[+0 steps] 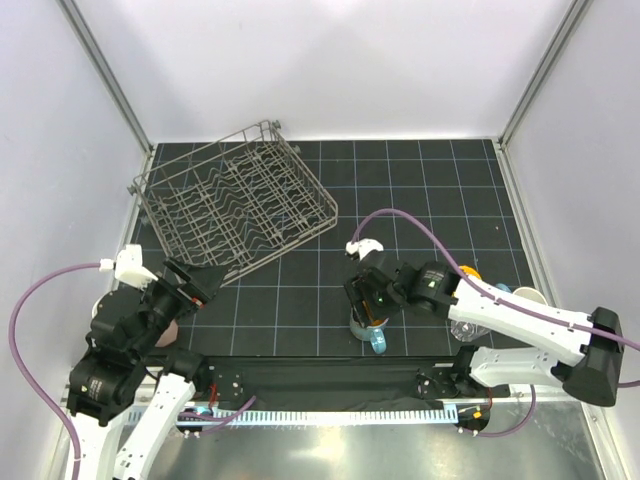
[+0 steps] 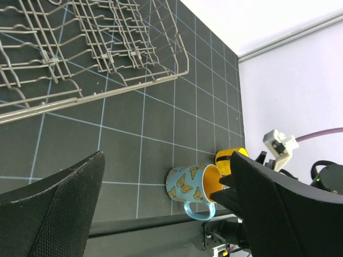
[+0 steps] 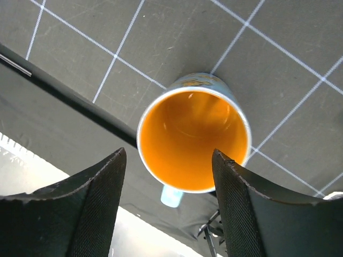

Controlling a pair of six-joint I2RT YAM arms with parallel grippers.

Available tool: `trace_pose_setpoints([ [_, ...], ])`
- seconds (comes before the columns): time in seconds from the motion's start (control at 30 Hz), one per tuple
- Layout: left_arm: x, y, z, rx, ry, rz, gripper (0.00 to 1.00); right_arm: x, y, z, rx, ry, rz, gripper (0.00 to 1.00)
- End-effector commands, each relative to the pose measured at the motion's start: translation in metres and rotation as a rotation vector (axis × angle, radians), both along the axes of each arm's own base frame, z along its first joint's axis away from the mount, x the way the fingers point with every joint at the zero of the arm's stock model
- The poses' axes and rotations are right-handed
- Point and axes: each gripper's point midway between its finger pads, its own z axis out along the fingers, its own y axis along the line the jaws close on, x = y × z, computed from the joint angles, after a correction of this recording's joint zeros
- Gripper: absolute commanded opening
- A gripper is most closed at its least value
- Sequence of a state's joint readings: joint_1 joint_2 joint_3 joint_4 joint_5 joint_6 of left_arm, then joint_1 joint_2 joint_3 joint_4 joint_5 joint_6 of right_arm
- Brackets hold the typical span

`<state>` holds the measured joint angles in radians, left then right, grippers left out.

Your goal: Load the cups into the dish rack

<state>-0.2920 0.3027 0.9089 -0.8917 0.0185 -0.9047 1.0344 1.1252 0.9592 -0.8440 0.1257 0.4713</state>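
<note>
Mug with orange inside stands on the table beneath the partly open right end effector; left end effector gapes empty.

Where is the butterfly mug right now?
The butterfly mug stands near the front edge of the table, right of centre in the top view, beneath the right gripper, jaws open.

The light blue mug has a smooth, glossy glaze, orange inside. Under the mug the black mat is matt; beyond the mug, the dish rack is dull grey metal wire.
</note>
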Motion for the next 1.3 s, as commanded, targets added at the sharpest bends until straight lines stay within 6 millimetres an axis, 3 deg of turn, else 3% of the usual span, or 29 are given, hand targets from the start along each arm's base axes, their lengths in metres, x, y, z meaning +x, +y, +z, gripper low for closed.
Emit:
trace_pose_setpoints([
  [0.0,-0.001,-0.005,0.007,-0.009,-0.02,-0.031,0.94,0.005,0.012,-0.003,0.002,-0.032,-0.035,0.66],
  [0.23,-0.005,-0.004,0.003,-0.008,0.012,-0.025,0.93,0.002,0.032,-0.021,-0.029,-0.024,-0.016,0.62],
  [0.47,-0.005,0.001,-0.02,0.041,0.146,-0.002,1.0,0.015,0.04,-0.038,-0.052,-0.05,-0.055,0.52],
  [0.67,-0.006,-0.004,-0.016,0.019,0.132,-0.027,0.99,0.016,0.044,-0.057,-0.065,-0.042,-0.067,0.37],
  [0.73,-0.006,-0.006,-0.012,0.005,0.117,-0.035,0.93,0.017,0.042,-0.061,-0.073,-0.041,-0.071,0.32],
  [0.77,-0.007,-0.009,-0.01,-0.001,0.108,-0.05,0.8,0.016,0.042,-0.062,-0.075,-0.042,-0.073,0.25],
  [0.83,-0.008,-0.021,-0.003,-0.035,0.079,-0.118,0.72,0.017,0.041,-0.059,-0.063,-0.051,-0.077,0.15],
  [0.87,-0.008,-0.027,-0.002,-0.061,0.081,-0.141,0.7,0.018,0.042,-0.052,-0.031,-0.065,-0.079,0.05],
  [0.97,-0.008,-0.041,0.0,-0.118,0.08,-0.208,0.72,0.021,0.046,-0.031,0.044,-0.101,-0.074,0.04],
  [1.07,-0.005,-0.057,0.004,-0.193,0.062,-0.278,0.75,0.024,0.051,0.005,0.158,-0.147,-0.054,0.04],
  [1.2,0.002,-0.081,0.005,-0.334,0.081,-0.372,0.79,0.031,0.054,0.072,0.335,-0.241,-0.013,0.04],
  [1.23,0.007,-0.086,0.015,-0.368,0.041,-0.397,0.79,0.034,0.054,0.101,0.408,-0.277,-0.005,0.04],
  [1.27,0.008,-0.09,0.019,-0.393,0.03,-0.423,0.79,0.036,0.051,0.116,0.442,-0.295,0.005,0.04],
])
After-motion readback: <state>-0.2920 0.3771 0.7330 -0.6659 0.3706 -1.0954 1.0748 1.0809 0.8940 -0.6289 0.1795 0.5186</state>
